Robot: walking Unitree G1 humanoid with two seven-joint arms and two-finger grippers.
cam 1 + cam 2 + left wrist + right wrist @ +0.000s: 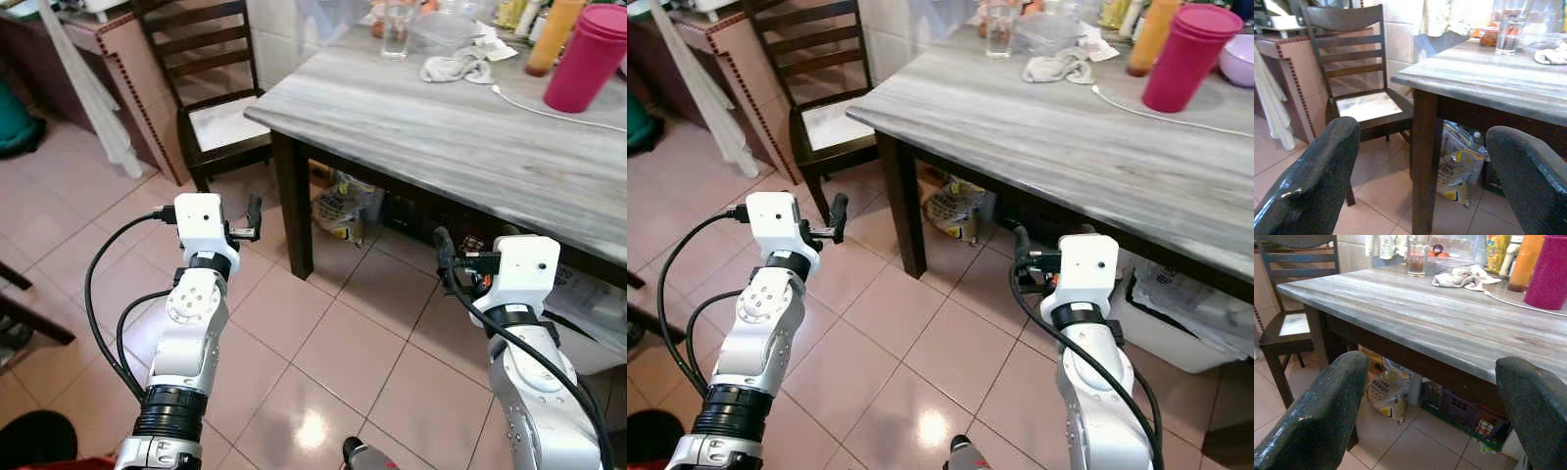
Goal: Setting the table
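Grey-streaked table [411, 127]: fills the upper right of the head views; its long axis runs from the near corner at upper centre down toward the right edge, dark legs beneath.
Table load: a clear glass [396, 29], a crumpled cloth [456, 67], an orange bottle [552, 37], a magenta tumbler [590, 59] and a white cable [549, 110], all grouped at the far top edge.
Chair [211, 98]: dark wood, upper left, just beside the table's corner, seat facing the camera.
Left gripper [1420, 171]: at left centre of the head views, raised at the end of a bent silver arm; fingers spread wide with nothing between them, aimed at the table leg and chair.
Right gripper [1430, 406]: at right centre, arm bent upward below the table edge; fingers parted and empty, aimed along the tabletop.
Under the table: a yellow-and-white bag [343, 208] on the pink tiled floor [323, 343].
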